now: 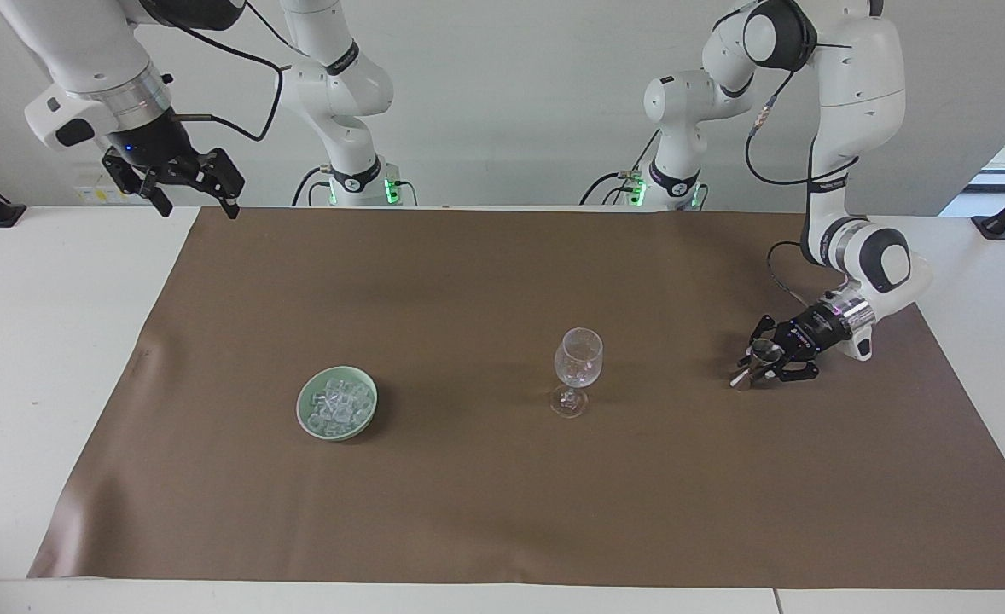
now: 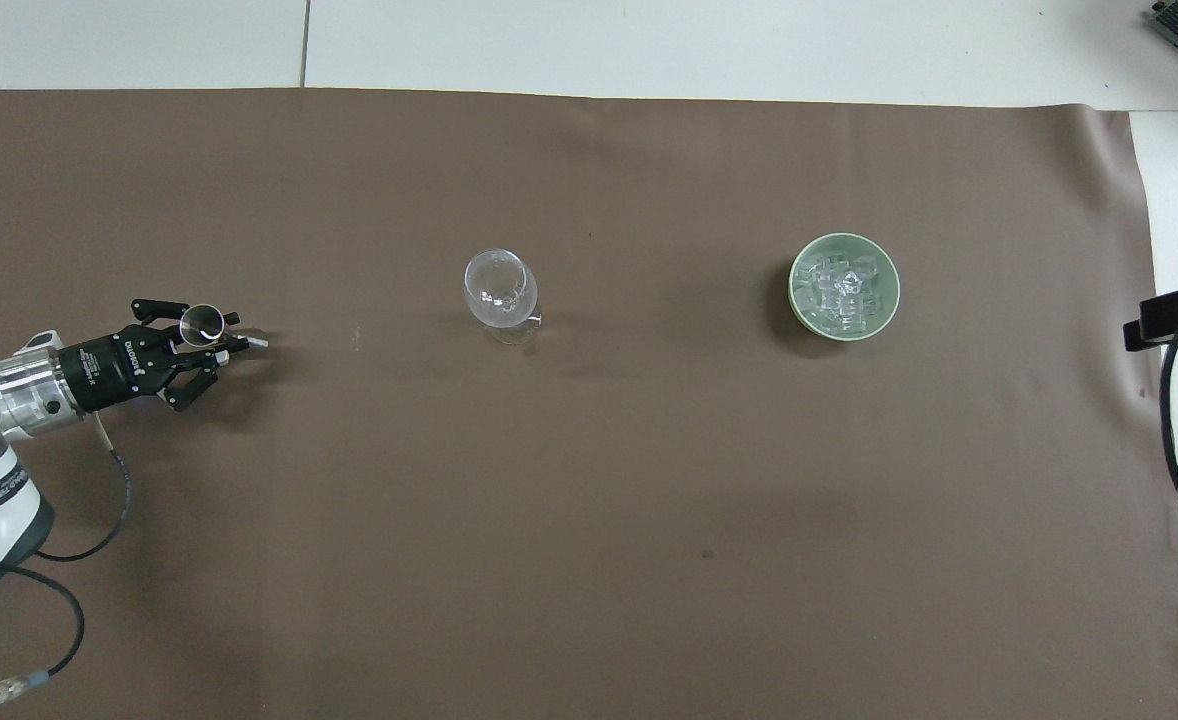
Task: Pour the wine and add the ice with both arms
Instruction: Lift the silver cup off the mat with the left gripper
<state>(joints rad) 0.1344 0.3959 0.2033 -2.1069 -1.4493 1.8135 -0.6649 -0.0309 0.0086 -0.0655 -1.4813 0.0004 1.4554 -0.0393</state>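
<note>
The left tool (image 1: 765,362) is closing around a small shiny metal cup (image 2: 201,323) low over the brown mat; the clear stemmed wine glass (image 1: 578,368) stands toward the bench's middle. The right tool (image 1: 185,183) waits, spread wide, with ice (image 1: 338,404) in the green bowl (image 2: 884,310) nearest it.

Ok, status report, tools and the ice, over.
Left tool low on the mat around a small metal cup. Right tool open, raised, waiting at its own end. Ice in green bowl, untouched. Wine glass upright, nothing blocking.

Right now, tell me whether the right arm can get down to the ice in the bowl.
Probably yes: the right gripper hangs open, holding nothing, and the ice lies uncovered in the green bowl at its end of the table.
</note>
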